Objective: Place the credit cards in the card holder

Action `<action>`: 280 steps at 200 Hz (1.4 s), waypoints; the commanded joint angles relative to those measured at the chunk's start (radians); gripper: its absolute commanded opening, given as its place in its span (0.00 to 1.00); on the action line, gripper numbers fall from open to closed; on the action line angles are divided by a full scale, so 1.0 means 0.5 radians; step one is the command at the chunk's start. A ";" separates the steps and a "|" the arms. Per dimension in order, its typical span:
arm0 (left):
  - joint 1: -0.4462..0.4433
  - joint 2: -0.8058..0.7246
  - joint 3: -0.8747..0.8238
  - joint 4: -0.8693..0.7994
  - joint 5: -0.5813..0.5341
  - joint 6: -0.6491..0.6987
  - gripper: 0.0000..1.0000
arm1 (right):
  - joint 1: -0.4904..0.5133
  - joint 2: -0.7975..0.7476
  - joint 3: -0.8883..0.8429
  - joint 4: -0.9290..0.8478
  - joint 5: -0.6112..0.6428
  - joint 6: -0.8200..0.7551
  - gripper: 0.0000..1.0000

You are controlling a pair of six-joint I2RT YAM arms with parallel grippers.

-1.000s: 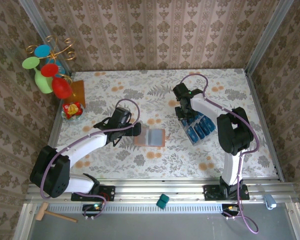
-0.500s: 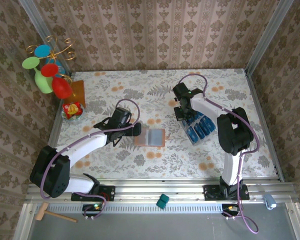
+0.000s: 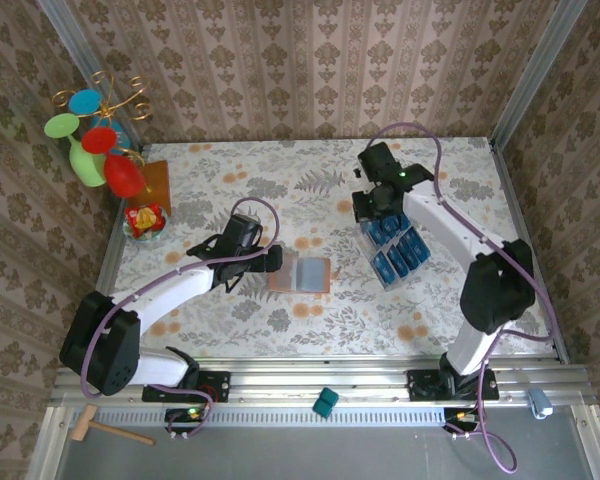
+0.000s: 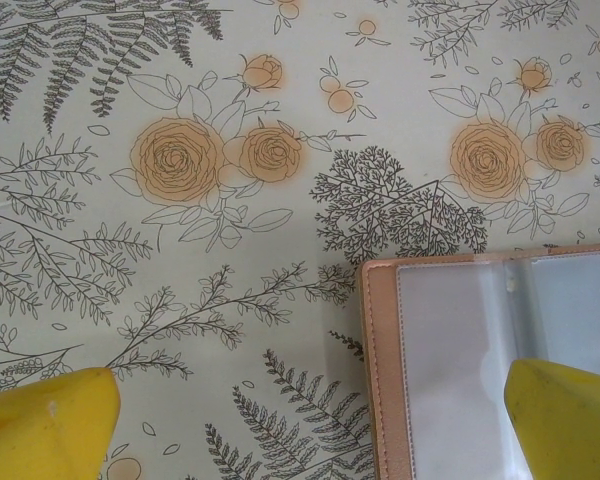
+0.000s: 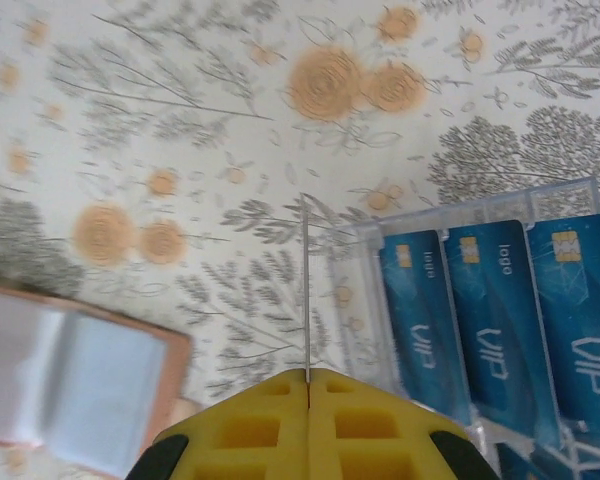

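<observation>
While right gripper (image 5: 308, 380) clamps credit card (image 5: 307, 280) edge-on, table (image 5: 180, 120) bare right of card holder (image 5: 80, 385); left gripper (image 4: 308, 415) agape at its edge; cards (image 5: 490, 320) read "VIP", "logo".

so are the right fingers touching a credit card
Touching: the right wrist view shows the right fingers shut on a credit card, seen edge-on between them.

Blue cards (image 5: 490, 310); pinkish-brown holder (image 4: 380, 380)

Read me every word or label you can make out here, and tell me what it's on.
"VIP": sideways on the credit cards in the clear tray.
"logo": small, beside the chip on those cards.
Top view: card print too small to read.
</observation>
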 commanded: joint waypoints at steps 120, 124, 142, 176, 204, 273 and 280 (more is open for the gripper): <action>-0.002 0.017 -0.084 0.042 -0.028 0.105 1.00 | 0.538 -0.369 -1.315 1.764 -0.366 1.272 0.00; -0.006 0.017 -0.095 0.049 -0.031 0.099 1.00 | 0.546 -0.355 -1.322 1.789 -0.366 1.279 0.00; -0.022 0.027 -0.125 0.072 -0.043 0.073 1.00 | 0.560 -0.299 -1.331 1.859 -0.379 1.299 0.00; -0.053 0.064 -0.125 0.067 -0.077 0.067 1.00 | 0.567 -0.195 -1.314 1.946 -0.445 1.308 0.00; -0.078 0.092 -0.099 0.052 -0.114 0.082 1.00 | 0.567 -0.150 -1.349 1.991 -0.470 1.302 0.00; -0.114 0.151 -0.109 0.060 -0.147 0.079 1.00 | 0.557 -0.084 -1.511 2.067 -0.458 1.294 0.00; -0.118 0.152 -0.112 0.061 -0.151 0.080 1.00 | 0.554 -0.077 -1.522 2.071 -0.455 1.296 0.00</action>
